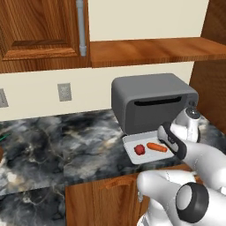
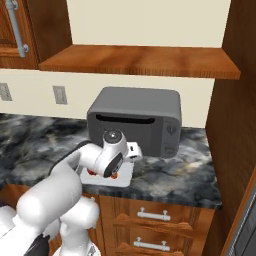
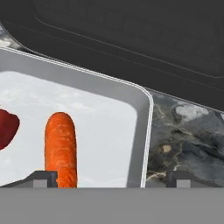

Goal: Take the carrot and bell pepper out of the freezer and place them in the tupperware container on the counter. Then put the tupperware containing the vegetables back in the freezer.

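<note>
- Contents of the tupperware container point(image 1: 132, 155): the carrot point(image 1: 157, 147) and the bell pepper point(image 1: 140, 149) both lie inside it, side by side and apart, carrot to the right in the left base view.
- Container location: on the desk point(image 1: 66, 145), near its front edge, directly in front of the dark grey toaster oven point(image 1: 152, 100).
- Handling, container: judged to be a light, stiff, shallow box with smooth walls. The raised rim is the only practical grip; a pinch across the right-hand wall, seen in the hand view point(image 3: 141, 131), looks most reachable.
- Handling, load: both vegetables lie loose on a smooth floor. The carrot point(image 3: 61, 148) is likely to roll and the bell pepper point(image 3: 8, 129) to slide if the box tilts; keep it level. A one-sided rim grip may let the far end sag.
- Hand point(image 3: 111, 178) state: fingers spread wide and empty, one tip point(image 3: 43, 178) over the carrot's near end inside the box, the other point(image 3: 180, 178) over the desk outside it, so the right wall lies between them.
- Arm pose: forearm reaches forward over the container's near right corner, wrist bent, hand point(image 2: 131, 151) pointing down at the container.
- Height above the rim: cannot be told.
- Freezer step: not yet done.
</note>
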